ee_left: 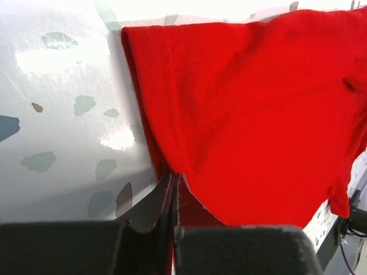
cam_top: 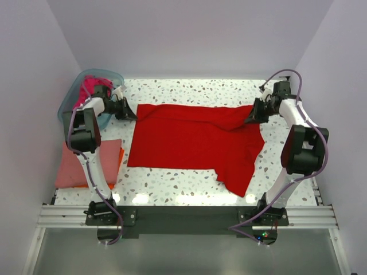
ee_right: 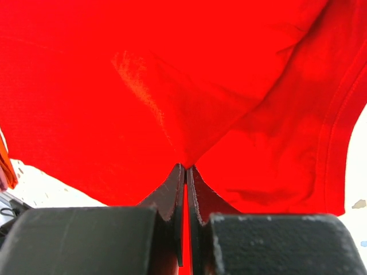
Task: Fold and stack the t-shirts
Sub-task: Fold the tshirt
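Near edge: both arm bases sit on the rail, nearer than the red t-shirt (cam_top: 195,140).

Left of the red tee, off its near-left corner and not touching it, is a salmon-pink t-shirt (cam_top: 77,166), folded into a flat rectangle. An orange t-shirt (cam_top: 120,156) lies under it, showing only as a thin strip on the side facing the red tee. The left arm's link crosses above that stack.

The red tee is spread on the speckled table (cam_top: 172,186), long side running left-right. Its near-right part juts out as a pointed flap toward the near edge. The left half is mostly flat; there are creases toward the far-right corner.

Left gripper (cam_top: 129,112) is at the red tee's far-left corner. In the left wrist view the fingers are pressed together with the red hem pinched between the tips, and the cloth pulls to a point there.

Right gripper (cam_top: 250,116) is at the red tee's far-right corner. In the right wrist view the fingers are clamped on a fold of red cloth, which peaks at the tips.

Farthest: a teal tub (cam_top: 77,94) sits beyond and left of the red tee's far-left corner, clear of it. A magenta t-shirt (cam_top: 89,86) is bunched inside. The left wrist sits between the tub and the red tee.
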Robot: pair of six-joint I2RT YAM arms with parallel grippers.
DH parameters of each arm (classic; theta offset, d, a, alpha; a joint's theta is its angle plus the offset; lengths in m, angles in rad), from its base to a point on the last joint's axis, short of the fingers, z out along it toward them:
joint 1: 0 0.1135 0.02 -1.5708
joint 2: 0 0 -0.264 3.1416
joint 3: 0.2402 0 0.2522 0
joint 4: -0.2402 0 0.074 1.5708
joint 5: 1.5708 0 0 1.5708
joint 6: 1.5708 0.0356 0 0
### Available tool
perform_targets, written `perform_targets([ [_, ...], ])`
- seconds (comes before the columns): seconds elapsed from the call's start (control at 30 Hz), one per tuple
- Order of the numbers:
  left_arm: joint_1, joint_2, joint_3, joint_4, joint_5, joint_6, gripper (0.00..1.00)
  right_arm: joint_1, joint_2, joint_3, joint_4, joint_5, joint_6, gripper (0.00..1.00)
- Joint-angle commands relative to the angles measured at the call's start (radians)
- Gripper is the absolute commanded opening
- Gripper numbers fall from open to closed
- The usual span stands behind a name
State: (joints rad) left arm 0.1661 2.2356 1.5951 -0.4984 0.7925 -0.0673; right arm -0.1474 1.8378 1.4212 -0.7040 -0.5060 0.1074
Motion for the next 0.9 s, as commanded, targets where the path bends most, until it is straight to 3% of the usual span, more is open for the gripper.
perform_targets([
  [0.0,0.007,-0.044,0.017,-0.005,-0.027,-0.015,0.00,-0.023,-0.012,0.071,-0.008,0.014,-0.014,0.00],
  [0.4,-0.016,-0.133,0.040,-0.023,-0.053,0.049,0.00,-0.072,-0.021,0.177,-0.012,-0.002,-0.035,0.00],
  [0.77,-0.030,-0.088,0.028,-0.098,-0.145,0.112,0.00,-0.070,-0.037,0.059,-0.066,-0.017,-0.103,0.00],
  [0.87,-0.037,-0.105,0.019,-0.115,-0.138,0.139,0.11,-0.069,-0.035,0.050,-0.136,-0.014,-0.179,0.09],
])
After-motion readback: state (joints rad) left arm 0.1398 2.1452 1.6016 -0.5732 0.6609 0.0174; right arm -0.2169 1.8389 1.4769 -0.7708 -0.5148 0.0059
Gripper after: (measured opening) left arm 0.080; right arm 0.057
